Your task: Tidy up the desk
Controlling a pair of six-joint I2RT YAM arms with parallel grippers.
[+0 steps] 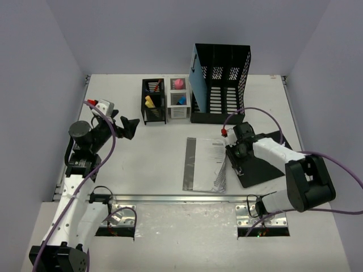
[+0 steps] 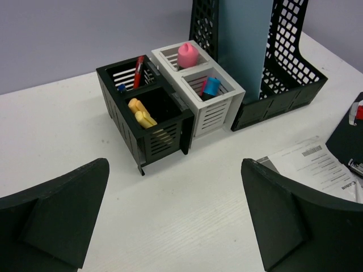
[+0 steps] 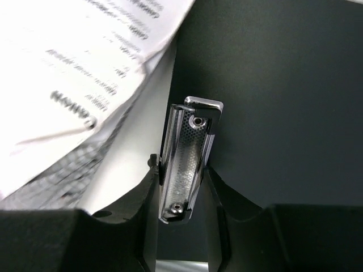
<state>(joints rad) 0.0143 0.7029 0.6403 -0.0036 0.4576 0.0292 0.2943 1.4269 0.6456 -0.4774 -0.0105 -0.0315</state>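
we see the desk [image 1: 153, 153] filling the view | organizers [image 1: 164, 101] at 12 o'clock look sorted | papers [image 1: 204, 164] and clipboard [image 1: 264, 164] at 4 o'clock lie loose | right gripper [image 3: 181, 173] pinches the clip [image 3: 190, 158] | left gripper [image 2: 176, 221] wide, empty

The desk [image 2: 68, 136] is finished in matt white with a faint grain. The clip [image 3: 190, 158] is made of shiny, dimpled metal, fixed to a matt black clipboard [image 3: 283, 102].
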